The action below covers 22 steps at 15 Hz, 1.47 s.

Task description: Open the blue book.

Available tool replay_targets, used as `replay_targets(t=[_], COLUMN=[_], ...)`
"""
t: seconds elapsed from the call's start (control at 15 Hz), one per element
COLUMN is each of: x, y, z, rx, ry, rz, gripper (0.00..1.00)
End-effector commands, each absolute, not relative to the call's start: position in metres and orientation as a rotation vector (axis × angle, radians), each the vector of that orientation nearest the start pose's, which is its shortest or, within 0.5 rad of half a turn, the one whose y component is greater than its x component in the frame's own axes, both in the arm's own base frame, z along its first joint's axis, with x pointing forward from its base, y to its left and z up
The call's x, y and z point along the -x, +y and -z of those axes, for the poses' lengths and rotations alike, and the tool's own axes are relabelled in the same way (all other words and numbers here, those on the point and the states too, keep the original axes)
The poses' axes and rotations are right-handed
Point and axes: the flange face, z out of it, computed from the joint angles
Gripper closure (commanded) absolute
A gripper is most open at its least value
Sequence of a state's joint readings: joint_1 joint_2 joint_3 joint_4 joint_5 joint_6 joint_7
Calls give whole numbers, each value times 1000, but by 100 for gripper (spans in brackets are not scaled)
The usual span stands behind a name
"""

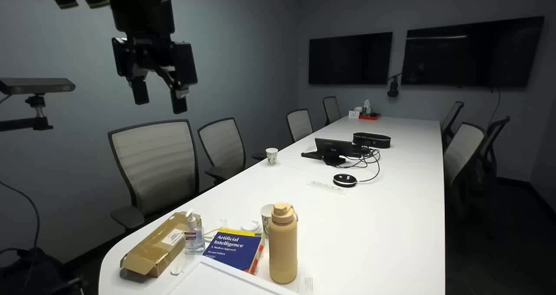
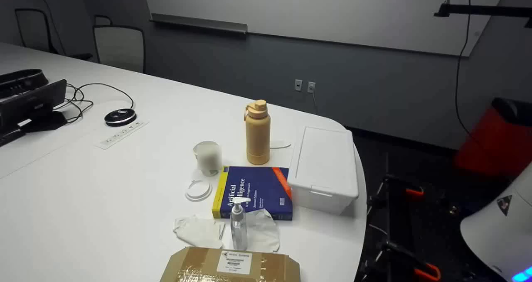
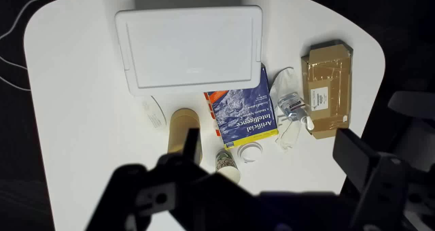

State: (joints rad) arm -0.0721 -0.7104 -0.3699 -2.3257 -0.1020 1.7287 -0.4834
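Lying well below the parted jaws: the blue book (image 3: 244,110).

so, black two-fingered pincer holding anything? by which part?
Nothing held: the pincer is open and empty, well clear of the dark-blue rectangular book.

An exterior view looked lengthwise from above the rounded end of a long white table (image 1: 369,225) toward two flat black wall screens (image 1: 351,58), my black two-fingered gripper (image 1: 160,98) hanging close in the foreground. An exterior view looked down across that end toward a wide white wall board (image 2: 324,20), a brown cardboard box (image 2: 232,278) nearest. My wrist view looked steeply down on that end past my gripper. All three shared the dark-blue rectangular book with white lettering (image 2: 264,190).
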Motion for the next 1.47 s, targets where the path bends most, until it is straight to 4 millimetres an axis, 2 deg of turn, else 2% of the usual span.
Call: replay_targets(t=[0.0, 0.07, 0.27, 0.4, 0.67, 0.87, 1.07, 1.4], x=[-306, -311, -342, -368, -422, -454, -474, -488], y=[-187, -188, -180, -168, -128, -95, -74, -73], z=[-575, -573, -554, -530, -472, -431, -389, -327], rx=[3036, 3044, 3072, 3087, 3067, 3038, 3032, 3027], ry=[-195, -195, -258, -351, -536, -625, -648, -579], rz=[195, 184, 178, 163, 151, 188, 233, 242], gripper=[0, 0, 0, 0, 0, 0, 0, 0])
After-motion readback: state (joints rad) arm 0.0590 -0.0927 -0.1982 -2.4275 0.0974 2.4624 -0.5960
